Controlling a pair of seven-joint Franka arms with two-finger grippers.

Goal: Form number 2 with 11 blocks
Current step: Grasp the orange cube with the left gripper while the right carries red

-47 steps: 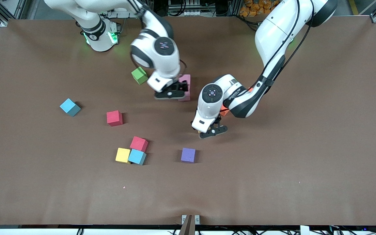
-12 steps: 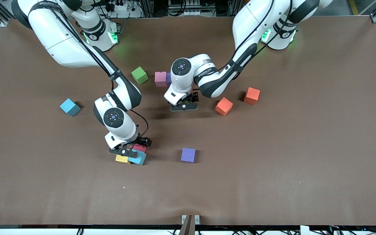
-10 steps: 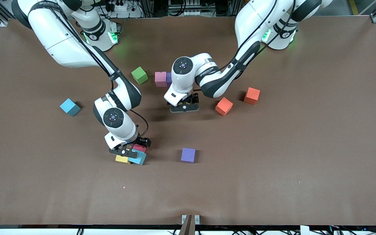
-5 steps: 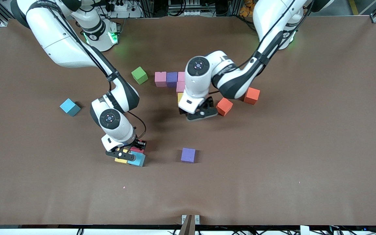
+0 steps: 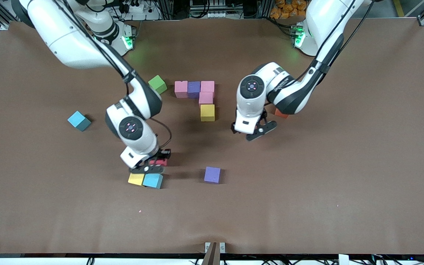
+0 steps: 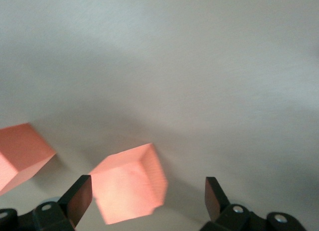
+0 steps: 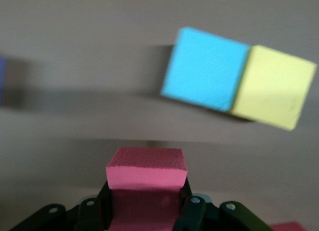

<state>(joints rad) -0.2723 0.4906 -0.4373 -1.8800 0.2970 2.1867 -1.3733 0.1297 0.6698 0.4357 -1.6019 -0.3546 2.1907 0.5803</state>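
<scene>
Since half-second ago, my left gripper [image 5: 257, 133] swung off number 2 [image 5: 201, 96] to orange block [image 6: 129, 183], jaws apart. Right gripper [image 5: 152, 165] lifted, clamped on red block [image 7: 146, 170]; carry level, set touching yellow. Brown counter [image 5: 344, 165] roomy.

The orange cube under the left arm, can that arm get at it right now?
Probably yes. The left end effector hangs open over the orange cube, which sits between its fingers with bare table around it; the second orange cube lies apart.
</scene>
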